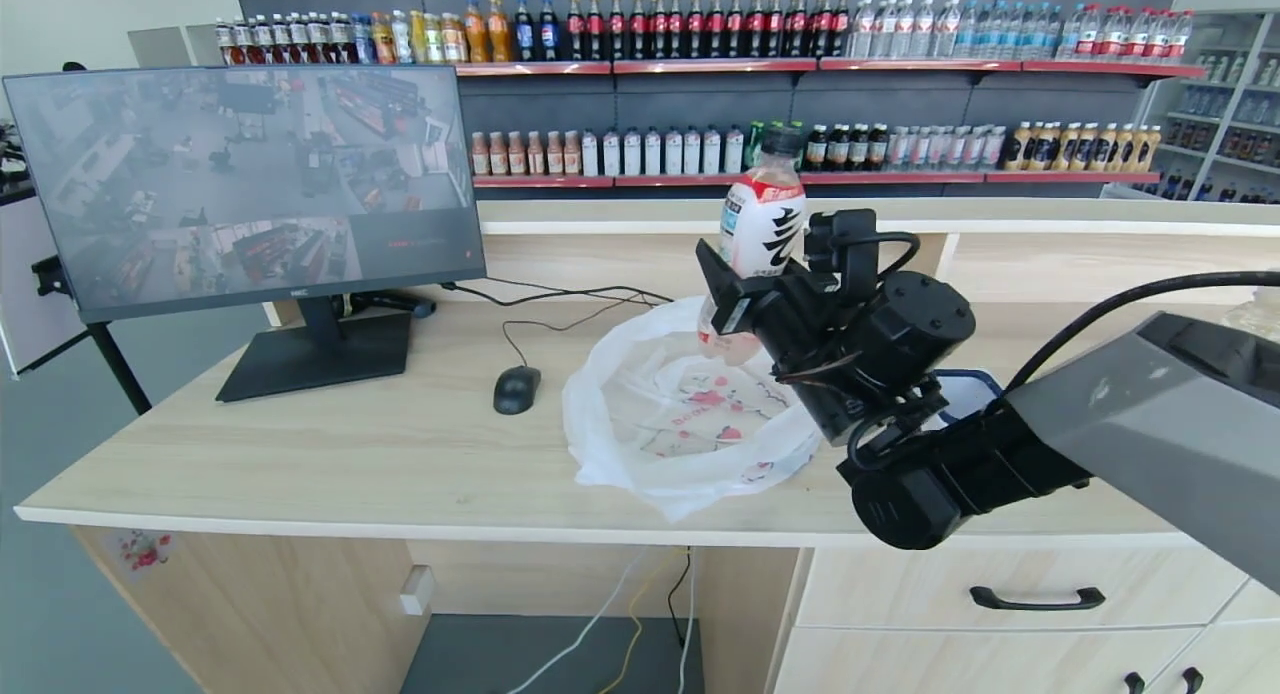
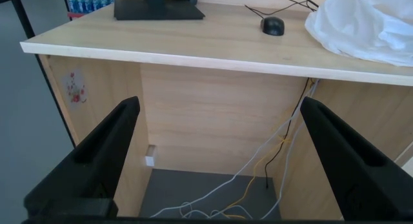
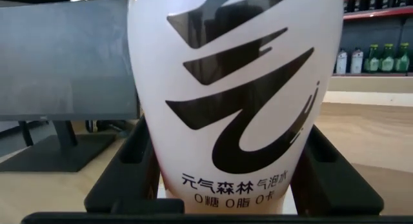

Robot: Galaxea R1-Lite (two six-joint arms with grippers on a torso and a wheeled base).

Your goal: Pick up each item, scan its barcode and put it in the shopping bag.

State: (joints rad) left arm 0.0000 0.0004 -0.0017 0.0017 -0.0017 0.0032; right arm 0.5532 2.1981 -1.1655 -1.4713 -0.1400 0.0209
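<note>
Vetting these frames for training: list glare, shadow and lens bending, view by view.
Head view: wide-lens bending leans the monitor and bows the shelves; only soft shadows on the desk. Left wrist view: the bag is very bright, the recess under the desk shaded. Right wrist view: the bottle in the right pincer is evenly lit, without glare.

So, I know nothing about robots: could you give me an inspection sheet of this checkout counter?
Surface: pale wooden counter, flat.
Job's things: white-labelled plastic drink bottle held upright above the open white plastic shopping bag.
Clutter: black flat monitor on a stand, black computer mouse beside the bag.
Claws: right claw shut on the bottle; left claw open, low before the counter's front.
Cables: black cables on the counter; white, yellow and black leads hanging beneath.
Surroundings: dark shelves of bottled drinks behind.
</note>
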